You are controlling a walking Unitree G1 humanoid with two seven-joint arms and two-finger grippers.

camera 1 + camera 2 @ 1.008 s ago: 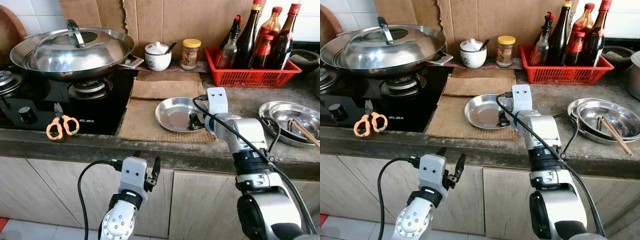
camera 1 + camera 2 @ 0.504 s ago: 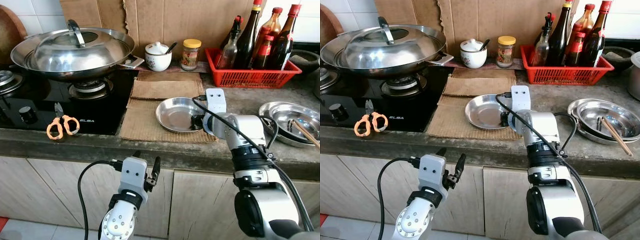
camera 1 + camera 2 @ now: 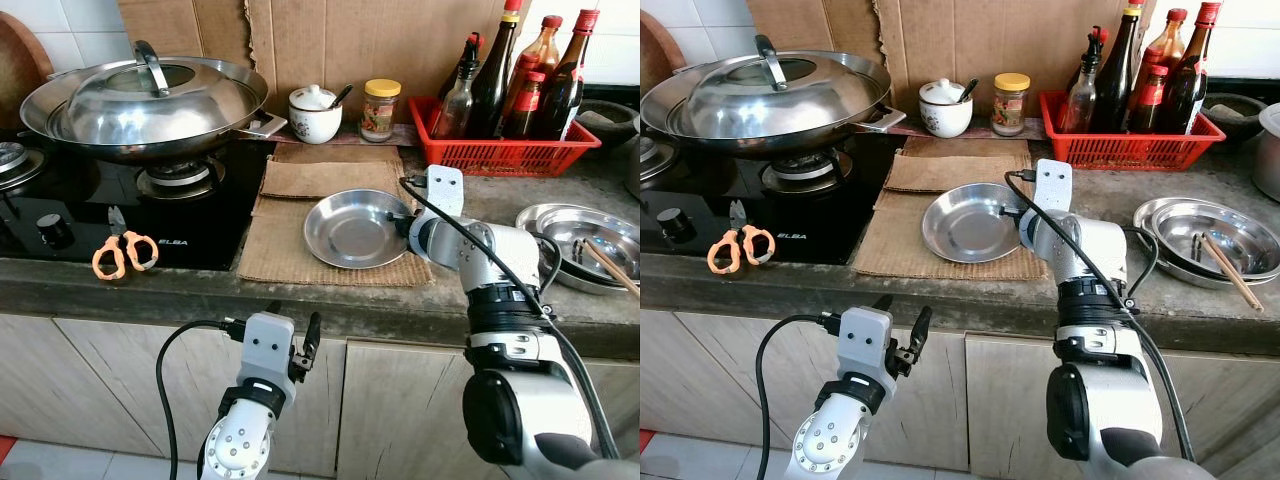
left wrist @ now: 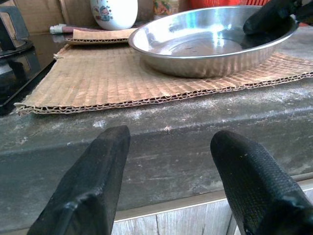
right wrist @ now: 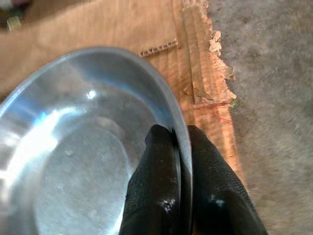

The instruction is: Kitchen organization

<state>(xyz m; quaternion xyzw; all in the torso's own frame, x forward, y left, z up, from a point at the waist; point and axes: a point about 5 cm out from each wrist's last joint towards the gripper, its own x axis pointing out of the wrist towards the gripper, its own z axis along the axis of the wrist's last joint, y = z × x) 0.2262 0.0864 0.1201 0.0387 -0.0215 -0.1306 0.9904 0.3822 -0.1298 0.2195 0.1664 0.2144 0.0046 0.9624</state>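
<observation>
The desk [image 3: 480, 205] carries a cardboard sheet [image 3: 290, 240] on which the steel plate [image 3: 350, 230] sits, its right rim hidden behind the right pincer [image 5: 178, 147]. That pincer is closed on the plate's right rim, one finger inside, one outside. The left pincer [image 4: 168, 147] hangs in front of the desk edge, fingers spread and empty.

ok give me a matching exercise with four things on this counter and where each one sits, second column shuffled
Things:
1. round steel plate
2. orange-handled scissors
3. dark sauce bottles
4. wooden chopsticks

Places:
A. in the red plastic basket
B. on the black gas stove, near its front edge
C. on the brown cardboard mat, rim pinched by the right gripper
D. in the stacked steel dishes at the counter's right end

Pairs: 1-C, 2-B, 3-A, 4-D
</observation>
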